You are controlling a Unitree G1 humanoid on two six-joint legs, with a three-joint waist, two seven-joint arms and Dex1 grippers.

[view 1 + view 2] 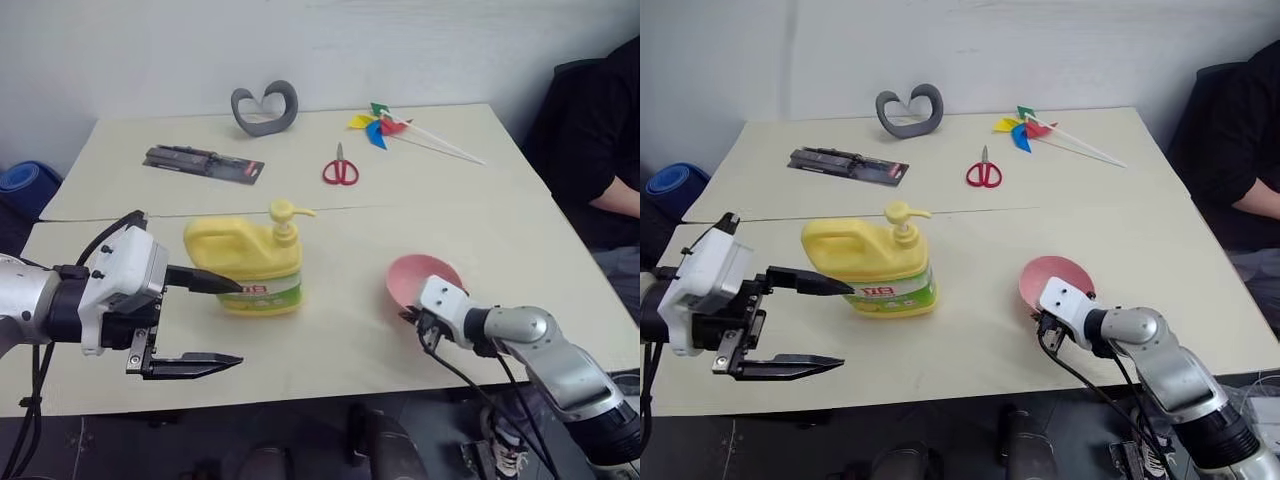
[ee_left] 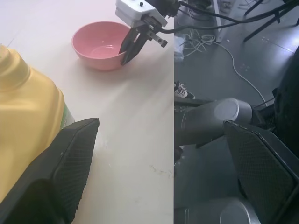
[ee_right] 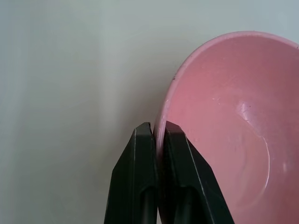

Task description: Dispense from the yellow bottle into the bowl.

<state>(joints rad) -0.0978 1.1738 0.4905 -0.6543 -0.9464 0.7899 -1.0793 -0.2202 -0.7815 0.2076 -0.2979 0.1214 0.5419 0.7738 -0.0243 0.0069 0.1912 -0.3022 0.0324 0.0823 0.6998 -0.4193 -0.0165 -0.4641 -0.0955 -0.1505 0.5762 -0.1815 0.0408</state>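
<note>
Bare table [image 1: 340, 340] is lying open between the bottle [image 1: 248, 262] and the bowl [image 1: 424, 279]; left gripper [image 1: 225, 322] is standing wide just beside the bottle, right gripper [image 3: 158, 133] is pinching the bowl's near rim; scissors [image 1: 340, 167], pinwheel [image 1: 382, 126], grey loop [image 1: 265, 108] and black pack [image 1: 203, 163] are sitting well back, off the path

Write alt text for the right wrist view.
The right hand has its two black fingers pinched shut on the rim of the pink bowl, one finger outside and one inside. The bowl is empty and sits on a pale table.
</note>
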